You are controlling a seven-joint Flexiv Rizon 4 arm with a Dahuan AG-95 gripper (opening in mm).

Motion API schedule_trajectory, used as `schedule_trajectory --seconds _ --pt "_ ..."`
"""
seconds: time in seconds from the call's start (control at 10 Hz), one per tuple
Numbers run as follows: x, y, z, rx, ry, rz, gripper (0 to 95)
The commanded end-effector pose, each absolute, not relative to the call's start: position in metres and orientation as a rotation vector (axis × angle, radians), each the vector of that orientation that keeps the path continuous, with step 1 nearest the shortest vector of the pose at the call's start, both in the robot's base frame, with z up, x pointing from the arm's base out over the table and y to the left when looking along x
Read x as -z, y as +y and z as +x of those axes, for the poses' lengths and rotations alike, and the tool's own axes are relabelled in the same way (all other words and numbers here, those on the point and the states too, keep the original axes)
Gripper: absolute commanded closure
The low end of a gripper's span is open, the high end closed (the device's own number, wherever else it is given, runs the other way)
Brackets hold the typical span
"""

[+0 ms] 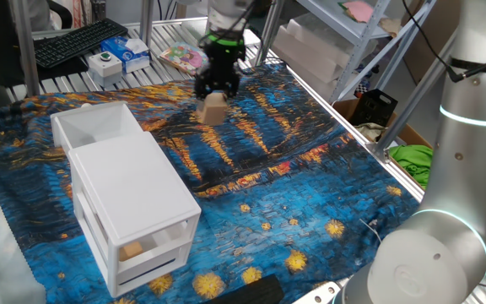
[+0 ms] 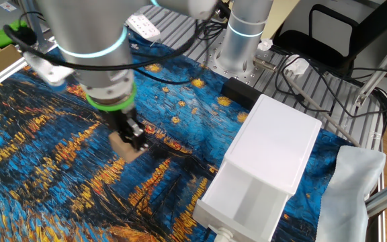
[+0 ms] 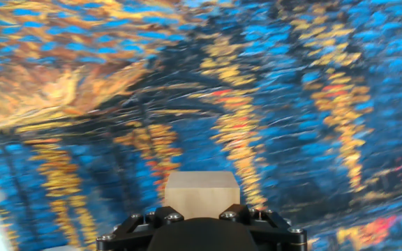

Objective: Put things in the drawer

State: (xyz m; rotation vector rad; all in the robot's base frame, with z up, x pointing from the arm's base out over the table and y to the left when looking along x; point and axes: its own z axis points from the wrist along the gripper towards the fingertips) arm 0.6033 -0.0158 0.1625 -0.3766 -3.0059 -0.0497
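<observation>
Jaws closed on one wooden block [image 1: 215,108], lifted clear of the cloth [image 1: 310,194].

My gripper [image 2: 132,138] should carry it level over the pulled-out white drawer [image 1: 99,125], centre it inside the walls, then let go low. I count one block in my hold, one cabinet [image 1: 133,203], and something tan behind a lower see-through front.
</observation>
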Motion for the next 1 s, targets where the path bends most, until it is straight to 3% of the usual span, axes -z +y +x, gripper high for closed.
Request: schedule_trajectory --seconds 0.1,1.0 --pt "-0.168 -0.003 0.597 0.060 -3.012 -0.370 95.0" --pt "-0.190 0.047 0.564 0.059 -3.032 -0.240 95.0"
